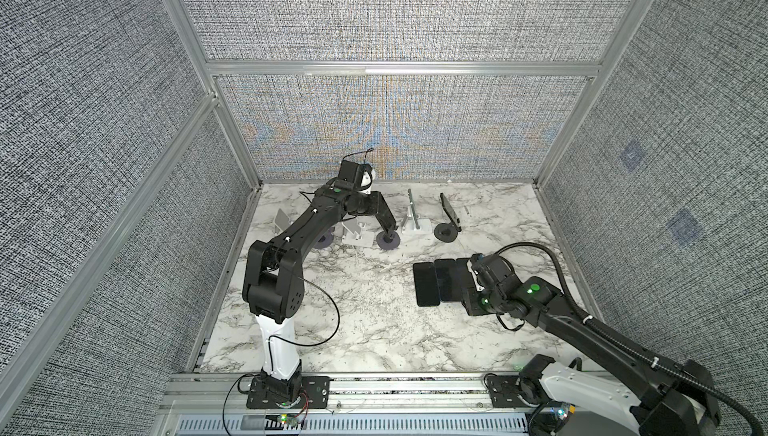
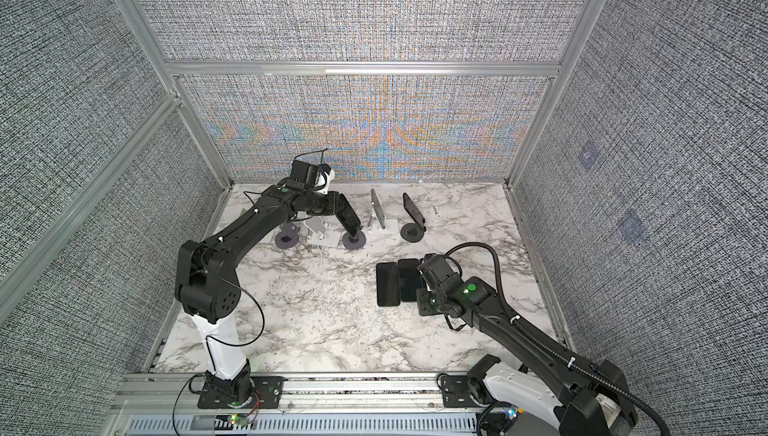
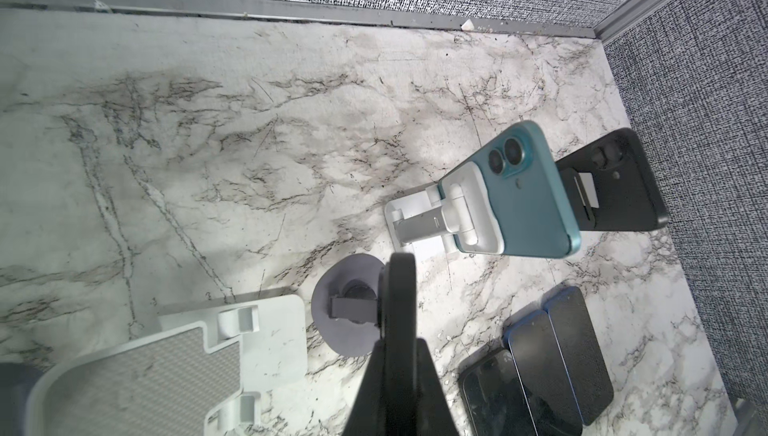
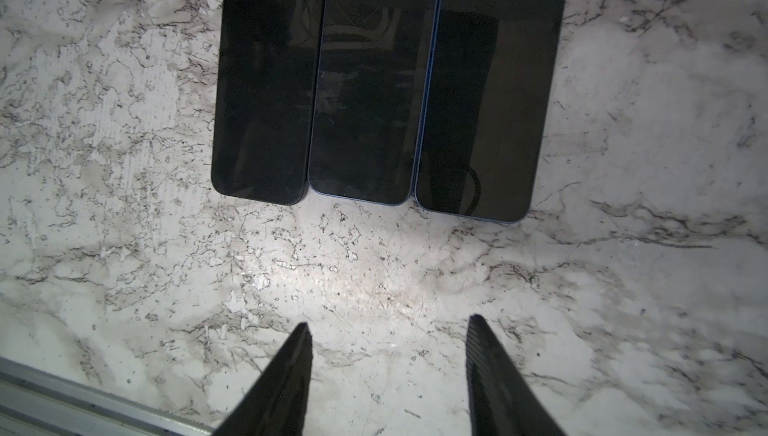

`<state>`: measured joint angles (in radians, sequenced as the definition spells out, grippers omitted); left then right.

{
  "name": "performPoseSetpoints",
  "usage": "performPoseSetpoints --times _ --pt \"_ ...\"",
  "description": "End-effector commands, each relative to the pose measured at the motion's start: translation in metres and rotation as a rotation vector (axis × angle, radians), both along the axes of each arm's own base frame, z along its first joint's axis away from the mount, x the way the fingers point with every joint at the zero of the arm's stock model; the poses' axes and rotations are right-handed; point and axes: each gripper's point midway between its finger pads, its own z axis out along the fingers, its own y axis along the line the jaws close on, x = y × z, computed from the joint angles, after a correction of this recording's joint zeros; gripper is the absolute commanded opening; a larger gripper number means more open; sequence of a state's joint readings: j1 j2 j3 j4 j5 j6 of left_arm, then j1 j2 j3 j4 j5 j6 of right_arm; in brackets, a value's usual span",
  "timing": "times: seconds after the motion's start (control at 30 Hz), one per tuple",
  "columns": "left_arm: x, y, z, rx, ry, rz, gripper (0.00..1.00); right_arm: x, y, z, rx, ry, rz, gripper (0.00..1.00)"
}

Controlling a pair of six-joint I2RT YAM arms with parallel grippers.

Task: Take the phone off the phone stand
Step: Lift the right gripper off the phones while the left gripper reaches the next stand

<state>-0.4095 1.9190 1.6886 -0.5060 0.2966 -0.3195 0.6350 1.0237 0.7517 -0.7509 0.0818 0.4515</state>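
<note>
Nearest the left wrist camera, the left gripper (image 3: 400,342) is clamped on the black phone (image 3: 399,288), which shows edge-on between its two fingers. The phone's lower end meets the grey cradle of the round purple phone stand (image 3: 330,330), so it sits in the stand; whether it has lifted at all cannot be told. Just beside the purple base is a white stand (image 3: 266,342). Farther off, a blue phone (image 3: 536,201) rests in a white holder (image 3: 415,222), with a dark phone (image 3: 619,188) behind it near the wall.

From the right wrist camera, the right gripper (image 4: 390,321) hangs over the marble table (image 4: 124,247) with its fingers apart. Three flat phones (image 4: 374,80) lie face up, side by side and touching, just ahead of the fingertips.

In both top views the held phone (image 1: 387,218) (image 2: 349,218) slants down from the left gripper to the purple base at the back of the table, left of the middle. The right gripper is on the right side by the flat phones, well apart from the stand.
</note>
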Motion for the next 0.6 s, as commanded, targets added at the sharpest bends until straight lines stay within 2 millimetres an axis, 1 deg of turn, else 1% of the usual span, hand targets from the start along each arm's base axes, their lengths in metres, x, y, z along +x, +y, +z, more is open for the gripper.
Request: performPoseSetpoints --times 0.0,0.17,0.23,0.37,0.47,0.5,0.57 --pt "-0.002 0.0 0.023 0.002 -0.05 -0.033 0.0 -0.005 -0.006 0.004 -0.021 0.001 0.005 0.51" --pt "-0.011 0.003 0.054 0.004 -0.095 -0.06 0.0 -0.01 -0.005 0.013 0.016 -0.017 0.015 0.51" --pt "-0.017 0.006 0.067 0.008 -0.112 -0.064 0.0 -0.008 -0.001 0.018 0.032 -0.031 0.034 0.51" --pt "-0.036 0.016 0.091 0.021 -0.137 -0.073 0.0 0.002 0.007 0.032 0.022 -0.051 0.081 0.51" --pt "-0.056 0.024 0.107 0.026 -0.146 -0.086 0.0 0.011 0.018 0.04 0.042 -0.074 0.104 0.51" --pt "-0.063 0.025 0.11 0.019 -0.15 -0.102 0.0 0.013 0.025 0.042 0.074 -0.08 0.115 0.52" --pt "-0.075 0.025 0.112 0.002 -0.145 -0.127 0.0 0.017 0.04 0.046 0.144 -0.098 0.149 0.52"
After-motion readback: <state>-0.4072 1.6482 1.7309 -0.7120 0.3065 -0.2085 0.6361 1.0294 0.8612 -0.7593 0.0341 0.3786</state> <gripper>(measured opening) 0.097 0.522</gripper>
